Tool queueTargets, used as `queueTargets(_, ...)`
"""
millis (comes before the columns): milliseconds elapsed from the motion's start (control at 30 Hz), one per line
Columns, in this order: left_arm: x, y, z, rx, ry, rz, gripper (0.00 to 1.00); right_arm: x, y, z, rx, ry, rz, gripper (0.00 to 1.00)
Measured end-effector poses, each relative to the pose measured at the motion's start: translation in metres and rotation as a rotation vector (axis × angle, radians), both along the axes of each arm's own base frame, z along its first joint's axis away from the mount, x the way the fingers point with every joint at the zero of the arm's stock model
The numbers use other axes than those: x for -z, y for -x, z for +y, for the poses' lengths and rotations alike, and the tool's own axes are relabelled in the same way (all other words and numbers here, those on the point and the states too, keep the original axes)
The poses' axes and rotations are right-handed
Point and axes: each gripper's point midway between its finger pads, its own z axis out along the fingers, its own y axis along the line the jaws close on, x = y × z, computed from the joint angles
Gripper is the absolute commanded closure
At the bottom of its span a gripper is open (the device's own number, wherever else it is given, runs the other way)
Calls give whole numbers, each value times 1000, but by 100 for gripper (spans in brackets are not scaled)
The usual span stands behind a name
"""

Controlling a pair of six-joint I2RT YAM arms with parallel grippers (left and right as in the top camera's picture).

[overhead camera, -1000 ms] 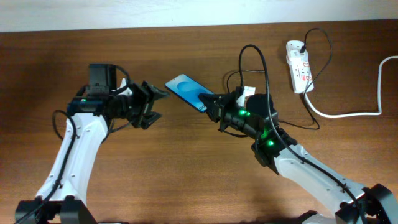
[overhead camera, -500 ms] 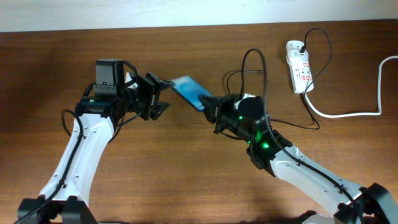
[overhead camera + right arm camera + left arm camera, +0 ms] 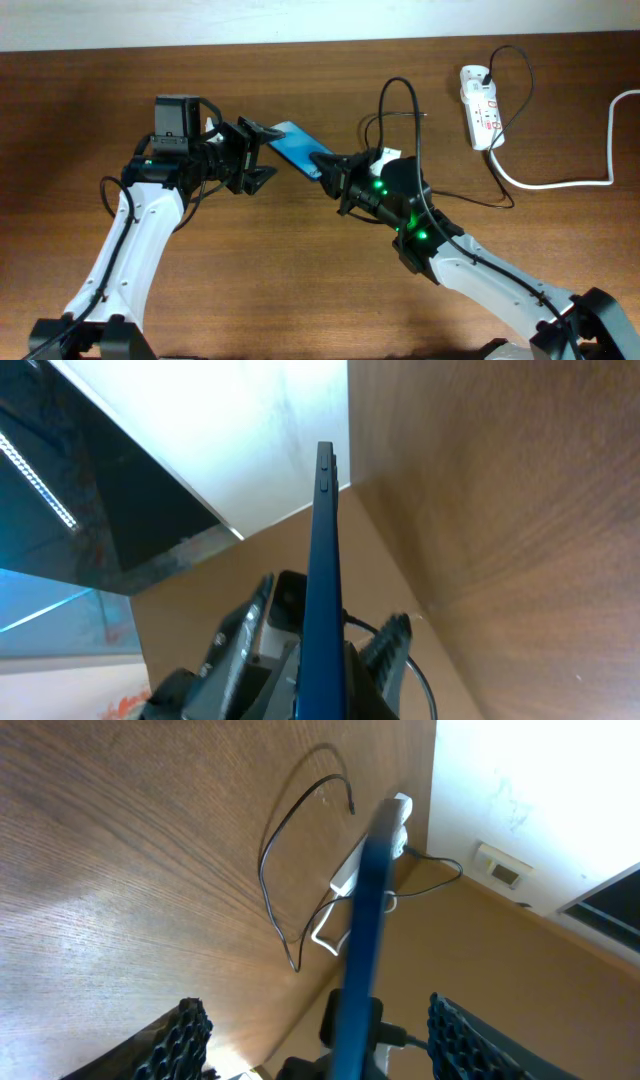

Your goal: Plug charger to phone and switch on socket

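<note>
Smooth wood-grain table (image 3: 300, 285), glossy phone (image 3: 293, 147); plastic socket (image 3: 481, 108)

A: Where can you get through?
B: The brown wooden counter (image 3: 60, 120) lies bare left of the left gripper (image 3: 258, 153).
A: What blocks you?
B: The slim blue-screened phone (image 3: 292, 146) hangs between it and the right gripper (image 3: 328, 166); a thin black cable (image 3: 397, 80) loops behind.

White arms (image 3: 130, 250), black joints, green lights (image 3: 420, 235)
</note>
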Motion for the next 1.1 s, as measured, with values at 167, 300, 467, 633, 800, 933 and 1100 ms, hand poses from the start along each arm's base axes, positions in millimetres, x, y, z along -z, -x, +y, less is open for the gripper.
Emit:
queueTargets(167,-10,-8,-11,10,19,-59,49,0,6,7,-24,0,1,96)
queueTargets(300,-12,-10,-13,7,17,-74,61,-2,6,8,-24,-7,-3,96)
queueTargets(467,-11,-10,-13,4,14,-69,66,-3,5,7,-16,-15,-2,96)
queueTargets(633,-11,-10,-13,1,8,-69,74,-3,4,7,-9,-24,8,96)
queueTargets(800,-7,-11,-16,-14,-16,-63,74,-3,2,5,3,-24,9,96)
queueTargets(933,-6,-11,-16,-28,-24,-55,68,-2,2,4,10,-37,30,96)
queueTargets(1100,-7,-12,-18,-43,-12,-42,61,-1,4,6,2,-55,57,96)
